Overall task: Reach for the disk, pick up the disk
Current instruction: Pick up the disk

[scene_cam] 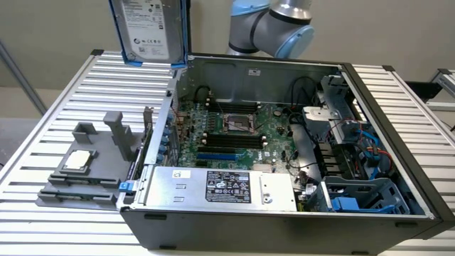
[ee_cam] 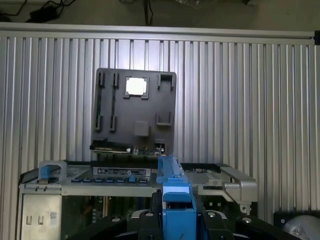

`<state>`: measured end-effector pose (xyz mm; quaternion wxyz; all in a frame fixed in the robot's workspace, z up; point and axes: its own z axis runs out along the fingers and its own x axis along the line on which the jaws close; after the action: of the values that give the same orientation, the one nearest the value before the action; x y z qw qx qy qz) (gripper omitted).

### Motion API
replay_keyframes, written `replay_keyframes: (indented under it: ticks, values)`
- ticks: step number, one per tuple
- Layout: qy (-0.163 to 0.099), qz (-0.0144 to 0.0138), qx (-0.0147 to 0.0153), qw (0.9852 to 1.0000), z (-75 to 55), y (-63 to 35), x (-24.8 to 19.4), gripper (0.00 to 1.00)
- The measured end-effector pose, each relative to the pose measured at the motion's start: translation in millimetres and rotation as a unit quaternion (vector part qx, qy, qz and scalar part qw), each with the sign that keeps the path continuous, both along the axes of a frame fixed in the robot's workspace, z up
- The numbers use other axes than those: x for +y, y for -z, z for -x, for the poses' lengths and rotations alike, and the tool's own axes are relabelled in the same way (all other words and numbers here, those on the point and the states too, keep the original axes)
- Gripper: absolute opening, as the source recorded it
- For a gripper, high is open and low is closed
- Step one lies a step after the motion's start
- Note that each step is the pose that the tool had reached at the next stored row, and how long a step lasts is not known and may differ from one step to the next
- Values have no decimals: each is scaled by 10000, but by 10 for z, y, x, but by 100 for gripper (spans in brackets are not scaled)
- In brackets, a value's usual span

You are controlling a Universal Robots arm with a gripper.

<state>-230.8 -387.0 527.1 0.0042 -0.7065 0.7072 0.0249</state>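
Silver arm (scene_cam: 269,28) (pale-blue joint caps)

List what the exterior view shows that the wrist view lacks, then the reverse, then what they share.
Exterior view: the disk seen face-on with its white label, high above the table's far edge; the motherboard; the arm.
Wrist view: the tool closed on the disk's blue carrier, seen edge-on.
Both: the disk, the computer case, the grey tray carrying the processor chip, and the slatted table.

Slatted metal table (scene_cam: 57,101): open computer case (scene_cam: 284,229), grey fixture tray (scene_cam: 85,184).
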Motion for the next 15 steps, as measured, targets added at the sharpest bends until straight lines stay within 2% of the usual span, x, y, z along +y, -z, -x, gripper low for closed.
replay_keyframes:
  ticks: [5, 15]
  values:
    - [0, 0, 2, 10000, -223, -1, -61, 33]
    - [0, 0, 2, 10000, -583, 1, -268, 33]
